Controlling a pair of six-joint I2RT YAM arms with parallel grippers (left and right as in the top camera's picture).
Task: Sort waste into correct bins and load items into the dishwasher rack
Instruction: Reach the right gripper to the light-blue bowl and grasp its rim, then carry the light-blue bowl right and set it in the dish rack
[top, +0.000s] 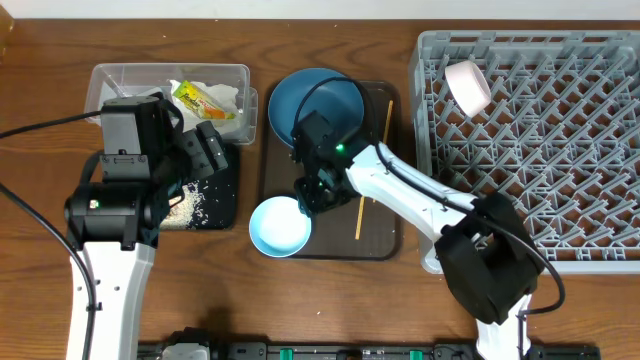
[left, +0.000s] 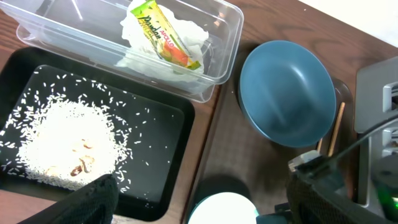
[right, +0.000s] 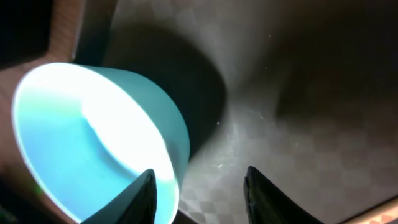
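Note:
My right gripper (top: 312, 196) is open over the dark brown serving tray (top: 378, 235), astride the rim of the light blue bowl (top: 278, 228). In the right wrist view one finger is inside the bowl (right: 93, 124) and one outside, either side of the gripper's midpoint (right: 202, 198). My left gripper (top: 205, 150) is open and empty above the black tray (top: 222, 205) of rice (left: 59, 146). The clear tub (top: 110, 80) holds napkins (left: 140, 59) and the snack wrapper (top: 195, 98). The dark blue bowl (top: 315, 100) and two chopsticks (top: 359, 215) (top: 388, 115) lie on the serving tray. A cream bowl (top: 468, 85) rests tilted in the grey rack (top: 560, 170). The white cup is out of view.
The rack fills the right side of the table, right next to the serving tray. My right arm reaches leftward across the serving tray from the rack's front corner. Cables run along the left edge of the wooden table (top: 40, 60).

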